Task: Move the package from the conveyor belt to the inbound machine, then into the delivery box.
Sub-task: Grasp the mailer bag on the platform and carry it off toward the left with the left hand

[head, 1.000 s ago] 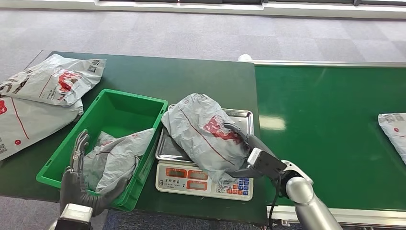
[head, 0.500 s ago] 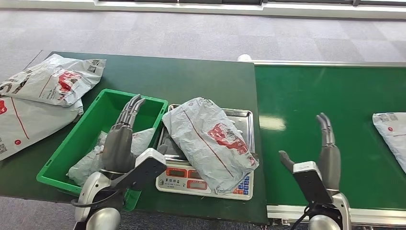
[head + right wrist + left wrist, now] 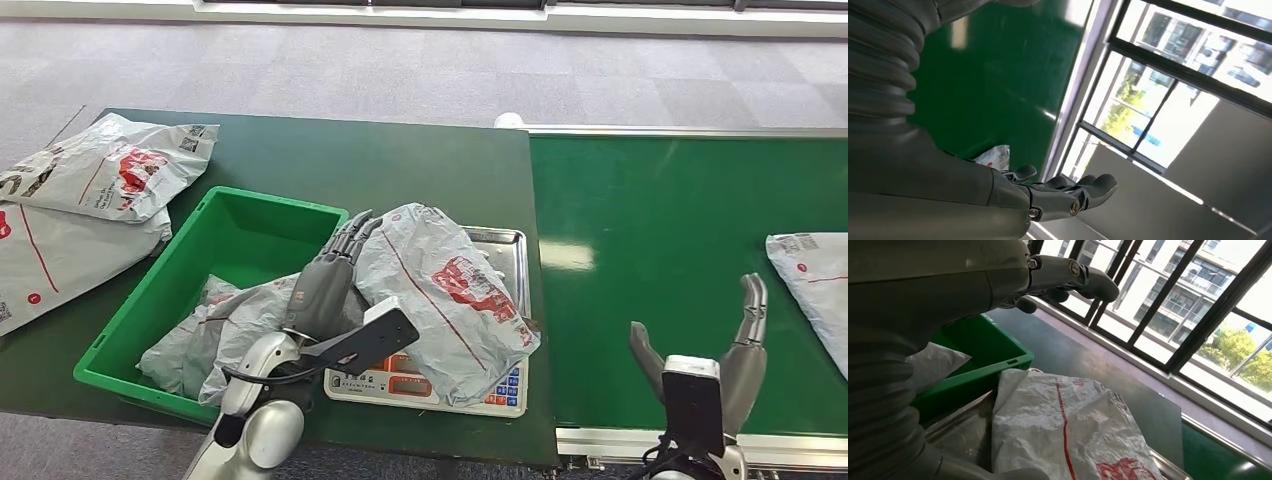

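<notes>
Our left hand's (image 3: 325, 285) fingers (image 3: 352, 236) are straight and apart, holding nothing, their tips at the left edge of the crumpled grey plastic mailer with red print (image 3: 450, 300). That package lies across the steel-topped weighing scale (image 3: 500, 245), overhanging its keypad at five o'clock. At nine o'clock of the scale, the green plastic crate (image 3: 235, 225) holds another crumpled grey mailer (image 3: 225, 325). Our right hand (image 3: 715, 365) hangs over the green conveyor belt (image 3: 680, 210), fingers (image 3: 752, 305) spread and empty. A further grey mailer (image 3: 815, 280) lies on the belt at three o'clock. Two grey mailers (image 3: 95, 195) rest on the dark green counter (image 3: 400, 165) at ten o'clock.
</notes>
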{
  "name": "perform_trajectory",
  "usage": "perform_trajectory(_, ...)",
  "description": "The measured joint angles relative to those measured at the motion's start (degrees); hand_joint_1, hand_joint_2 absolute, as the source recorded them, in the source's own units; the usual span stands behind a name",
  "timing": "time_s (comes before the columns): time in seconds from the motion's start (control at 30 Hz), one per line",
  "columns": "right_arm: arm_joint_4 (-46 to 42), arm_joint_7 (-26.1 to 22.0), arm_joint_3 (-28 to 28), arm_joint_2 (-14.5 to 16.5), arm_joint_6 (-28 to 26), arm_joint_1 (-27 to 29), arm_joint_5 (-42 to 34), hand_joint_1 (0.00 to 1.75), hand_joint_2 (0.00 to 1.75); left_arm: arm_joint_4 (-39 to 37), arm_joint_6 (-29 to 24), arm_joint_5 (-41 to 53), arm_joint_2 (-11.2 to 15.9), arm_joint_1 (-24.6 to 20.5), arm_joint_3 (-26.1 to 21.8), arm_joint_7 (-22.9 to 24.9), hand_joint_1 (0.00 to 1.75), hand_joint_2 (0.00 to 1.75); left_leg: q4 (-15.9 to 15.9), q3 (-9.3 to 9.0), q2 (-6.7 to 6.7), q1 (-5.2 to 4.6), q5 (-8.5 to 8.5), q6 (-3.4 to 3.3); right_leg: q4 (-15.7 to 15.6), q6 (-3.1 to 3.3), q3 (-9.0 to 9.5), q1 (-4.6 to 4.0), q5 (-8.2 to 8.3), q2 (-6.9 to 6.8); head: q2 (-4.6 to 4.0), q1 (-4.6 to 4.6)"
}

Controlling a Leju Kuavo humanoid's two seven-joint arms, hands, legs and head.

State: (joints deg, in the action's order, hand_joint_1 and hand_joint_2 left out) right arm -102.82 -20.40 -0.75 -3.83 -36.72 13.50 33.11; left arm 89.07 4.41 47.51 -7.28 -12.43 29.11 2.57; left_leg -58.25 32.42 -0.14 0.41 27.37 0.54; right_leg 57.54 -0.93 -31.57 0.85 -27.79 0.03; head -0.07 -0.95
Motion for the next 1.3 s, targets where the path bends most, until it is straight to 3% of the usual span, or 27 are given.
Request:
perform_trajectory(0.13, -4.03, -16.48, -3.48, 5.73, -3.19, -0.72, -8.38, 0.0, 1.75, -5.4, 4.16, -4.49, -1.41, -2.26, 2.01, 0.31, 0.0, 1.75, 0.0, 0.02, -0.03, 0.0, -0.04, 0.02, 0.0, 0.0, 0.01, 0.0, 0.01, -0.05, 0.0, 0.0)
perform_trajectory(0.27, -9.35, -19.45, -4.42, 10.43, -3.38, -1.27, -8.11, 0.0, 1.75, -14.08, 3.65, -5.84, -4.57, -5.41, 5.02, -0.12, 0.0, 1.75, 0.0, 0.01, -0.01, 0.0, -0.04, 0.02, 0.01, 0.0, 0.02, 0.0, 0.02, -0.03, 0.0, 0.01)
perform_trajectory(0.3, -10.01, -19.5, -4.42, 11.19, -3.38, -1.48, -7.97, 0.0, 1.75, -16.45, 3.35, -6.46, -5.46, -6.14, 5.64, -0.42, 0.12, 1.75, 0.0, 0.01, -0.01, 0.0, -0.04, 0.02, 0.01, -0.01, 0.02, 0.0, 0.03, -0.03, 0.0, 0.01)
perform_trajectory(0.4, -10.72, -19.55, -4.17, 12.6, -3.37, -2.27, -7.98, 0.0, 1.75, -23.01, 2.33, -8.25, -7.56, -8.59, 7.03, -1.34, 1.43, 1.75, 0.0, 0.01, -0.01, 0.0, -0.05, 0.01, 0.0, -0.03, 0.04, 0.01, 0.06, -0.02, 0.0, 0.01)
perform_trajectory(0.43, -10.74, -19.57, -3.85, 12.96, -3.35, -2.53, -7.98, 0.0, 1.75, -25.24, 1.59, -8.25, -8.1, -9.51, 7.48, -1.36, 1.75, 1.75, 0.0, 0.01, -0.01, -0.01, -0.05, 0.01, 0.0, -0.03, 0.04, 0.01, 0.07, -0.02, 0.0, 0.01)
perform_trajectory(0.63, -10.73, -19.62, -0.91, 15.48, -3.27, -3.31, -7.01, 0.0, 1.75, -39.43, -5.75, -5.23, -9.68, -13.77, 9.39, -0.53, 1.75, 1.75, 0.01, -0.02, 0.0, 0.0, -0.09, 0.07, 0.02, 0.0, 0.04, -0.05, 0.1, 0.01, 0.0, 0.0)
perform_trajectory(0.83, -10.73, -19.62, 0.07, 16.95, -3.27, -3.26, -6.8, 0.0, 1.75, -45.73, -9.15, -3.62, -9.91, -15.66, 9.55, -1.73, 1.75, 1.75, 0.06, -0.08, 0.01, 0.07, -0.09, 0.09, 0.02, 0.01, 0.11, -0.09, 0.09, 0.03, 0.0, 0.0)
perform_trajectory(1.13, -10.73, -19.62, 0.22, 17.39, -3.27, -2.31, -7.4, 0.0, 1.75, -46.13, -14.01, -1.33, -9.8, -15.44, 8.62, -0.58, 1.75, 1.75, 0.06, -0.12, 0.04, 0.07, -0.12, 0.12, 0.02, 0.04, 0.16, -0.12, 0.11, 0.04, 0.0, -0.01)
perform_trajectory(1.3, -10.73, -19.62, 0.17, 17.48, -3.28, -0.7, -9.09, 0.0, 1.75, -35.37, -19.21, -0.81, -8.59, -10.63, 4.41, -1.66, 1.75, 1.75, 0.06, 0.0, 0.04, 0.08, -0.15, 0.17, 0.03, 0.09, 0.0, -0.19, 0.14, 0.06, 0.0, 0.01)
